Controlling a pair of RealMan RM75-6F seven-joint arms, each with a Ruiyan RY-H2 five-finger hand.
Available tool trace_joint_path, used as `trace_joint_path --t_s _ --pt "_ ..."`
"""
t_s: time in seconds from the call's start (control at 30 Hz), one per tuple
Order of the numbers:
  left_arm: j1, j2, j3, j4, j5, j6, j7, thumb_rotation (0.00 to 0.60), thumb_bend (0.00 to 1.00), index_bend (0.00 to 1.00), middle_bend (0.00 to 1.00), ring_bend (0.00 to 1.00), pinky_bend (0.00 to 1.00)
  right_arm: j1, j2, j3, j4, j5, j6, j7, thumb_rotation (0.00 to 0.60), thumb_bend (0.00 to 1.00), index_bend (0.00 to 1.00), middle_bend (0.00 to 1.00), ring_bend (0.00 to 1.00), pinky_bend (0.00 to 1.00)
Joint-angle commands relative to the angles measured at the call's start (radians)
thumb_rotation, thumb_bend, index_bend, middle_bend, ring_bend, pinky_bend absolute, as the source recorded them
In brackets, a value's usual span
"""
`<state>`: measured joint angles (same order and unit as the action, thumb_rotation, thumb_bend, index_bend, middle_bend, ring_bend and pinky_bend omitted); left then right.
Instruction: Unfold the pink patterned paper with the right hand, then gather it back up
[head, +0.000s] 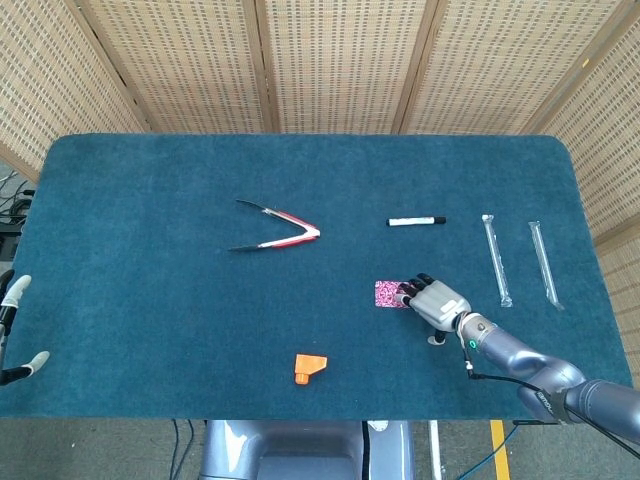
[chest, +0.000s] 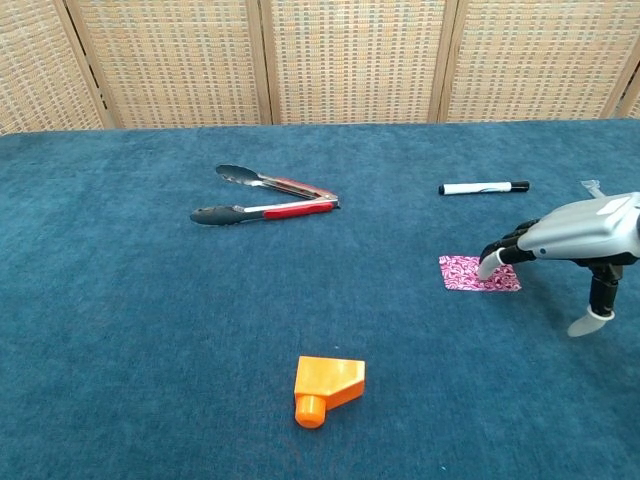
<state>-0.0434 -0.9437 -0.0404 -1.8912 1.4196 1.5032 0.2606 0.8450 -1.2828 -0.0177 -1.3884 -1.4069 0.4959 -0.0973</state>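
The right hand (chest: 560, 245) reaches low over the blue-carpeted table (head: 150, 280), fingers spread apart and curved down, their tips (chest: 489, 264) touching the right edge of the small folded pink patterned paper (chest: 470, 274), which lies flat right of the table's centre. Beyond it lies a black-capped white marker (head: 416, 220); farther left are red-handled metal tongs (head: 275, 229), with an orange plastic block (head: 309, 367) near the front edge. The left hand (head: 15, 325) shows only partly at the table's left edge, so I cannot tell its state.

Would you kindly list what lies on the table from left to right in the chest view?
Tongs → orange block → pink patterned paper, with the white marker beyond it → right hand.
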Motion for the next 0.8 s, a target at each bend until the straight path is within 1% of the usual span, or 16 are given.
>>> trace_joint_path --t_s 0.03,0.43,0.8 --pt "0.0 0.0 0.0 0.0 0.001 0.001 0.001 0.6 0.14 0.02 0.0 0.0 0.0 -0.003 0.01 -0.006 -0.003 0.011 0.002 -0.009 0.6 0.31 0.14 0.08 0.0 0.0" --pt "-0.003 -0.004 -0.002 -0.004 0.002 0.002 0.009 0.6 0.13 0.02 0.0 0.0 0.0 -0.031 0.068 -0.048 -0.031 0.038 0.013 -0.046 0.6 0.31 0.14 0.1 0.0 0.0" --pt "-0.003 -0.005 -0.002 -0.01 0.0 0.005 0.02 0.6 0.14 0.02 0.0 0.0 0.0 -0.065 0.117 -0.076 -0.05 0.045 0.039 -0.049 0.6 0.31 0.15 0.1 0.0 0.0"
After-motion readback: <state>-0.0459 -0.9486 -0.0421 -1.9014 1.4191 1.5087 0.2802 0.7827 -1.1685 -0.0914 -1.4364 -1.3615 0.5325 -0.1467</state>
